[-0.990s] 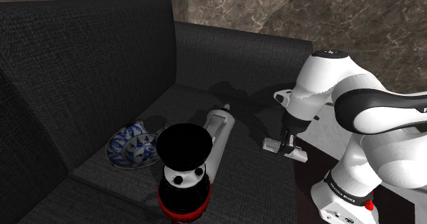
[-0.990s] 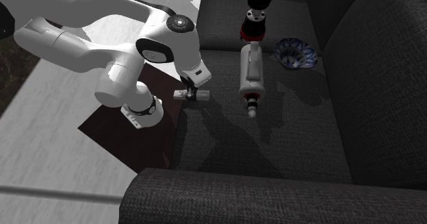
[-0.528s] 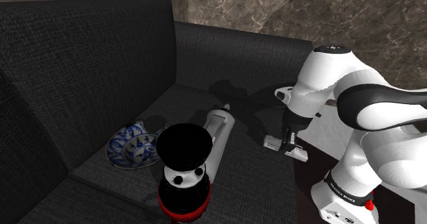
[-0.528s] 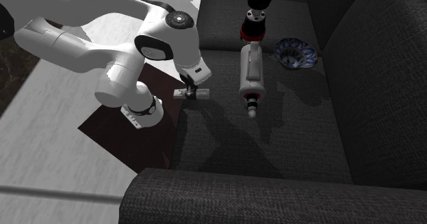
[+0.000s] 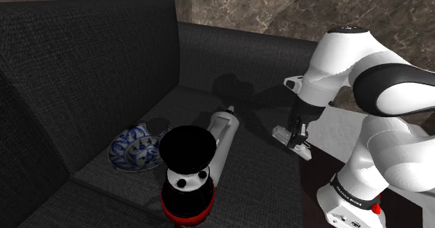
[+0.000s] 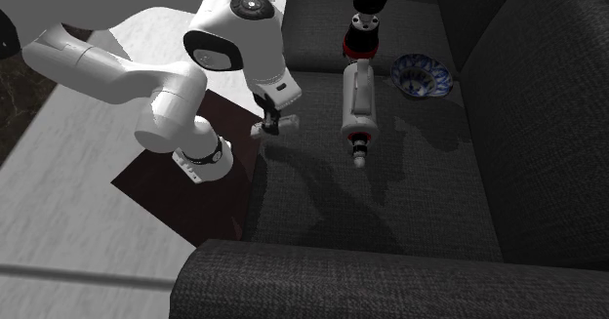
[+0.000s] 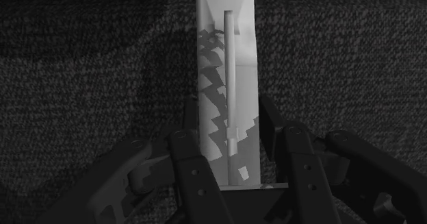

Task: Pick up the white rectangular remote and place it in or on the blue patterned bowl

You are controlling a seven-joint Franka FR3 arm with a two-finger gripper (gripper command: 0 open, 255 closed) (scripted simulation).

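Scanning the shoulder view from its left: the blue patterned bowl (image 5: pixel 134 150) sits on the sofa (image 5: pixel 90 59) seat, tipped a bit. A black-topped, red-banded thing (image 5: pixel 186 176) just beside it covers part of its rim. Next comes a white cylinder (image 5: pixel 224 137) lying lengthwise on the cushion. Well apart from the bowl, toward the right, the gripper (image 5: pixel 298 133) is clamped on the white remote (image 5: pixel 281 135).

So the move hinges on this: the bowl lies far off to that view's left of the claw, with the cylinder and the black-topped thing in between. My guess is the carry needs to go up and over them.

In the wrist view the fingers (image 7: pixel 189 157) pinch the remote across its narrow width near its middle, its long axis running straight ahead of the hand. Its near end is tucked out of sight, and I can't really tell if the remote is clear of the cushion.
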